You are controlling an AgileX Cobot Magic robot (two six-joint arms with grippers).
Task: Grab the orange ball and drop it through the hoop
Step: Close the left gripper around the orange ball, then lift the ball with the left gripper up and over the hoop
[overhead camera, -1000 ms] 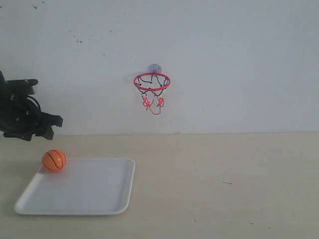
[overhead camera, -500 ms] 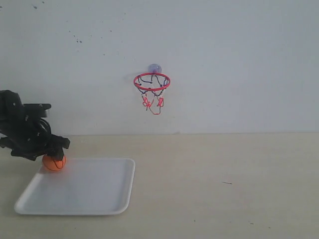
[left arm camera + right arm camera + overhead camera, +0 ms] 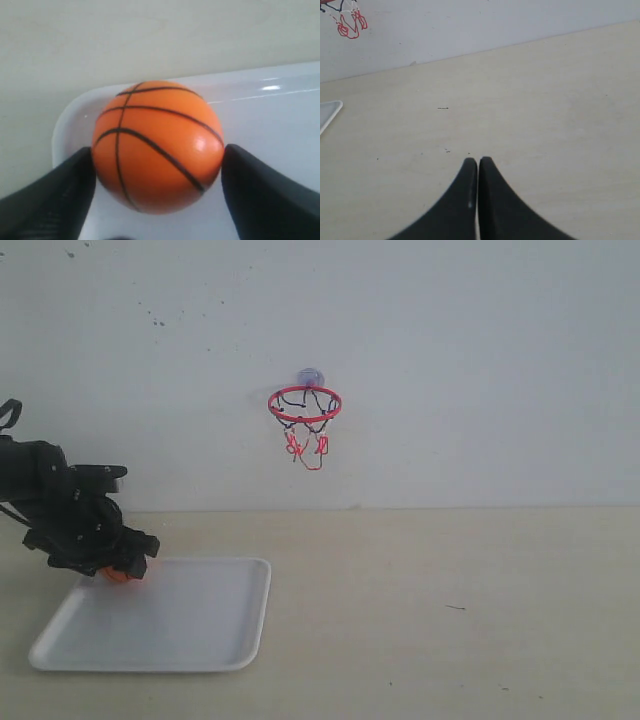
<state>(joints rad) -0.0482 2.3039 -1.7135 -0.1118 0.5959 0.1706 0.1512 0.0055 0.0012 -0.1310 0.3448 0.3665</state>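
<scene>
The orange ball [image 3: 157, 147] rests in the far left corner of a white tray [image 3: 200, 630]. My left gripper [image 3: 157, 155] is down over it, one black finger on each side of the ball. From the exterior view only a sliver of the orange ball [image 3: 120, 575] shows beneath the left gripper [image 3: 125, 562]. The hoop [image 3: 305, 403], with its red ring and string net, hangs on the back wall well above and to the right. My right gripper [image 3: 478, 160] is shut and empty over bare table; it is outside the exterior view.
The white tray [image 3: 265, 110] lies on a pale wooden table [image 3: 450, 610] at the front left. In the right wrist view a corner of the tray [image 3: 327, 112] and the bottom of the hoop's net [image 3: 350, 22] show at the picture's edge.
My left arm has come down and to the right onto the ball, from above the tray's corner to covering it. The ball has stayed in place.
</scene>
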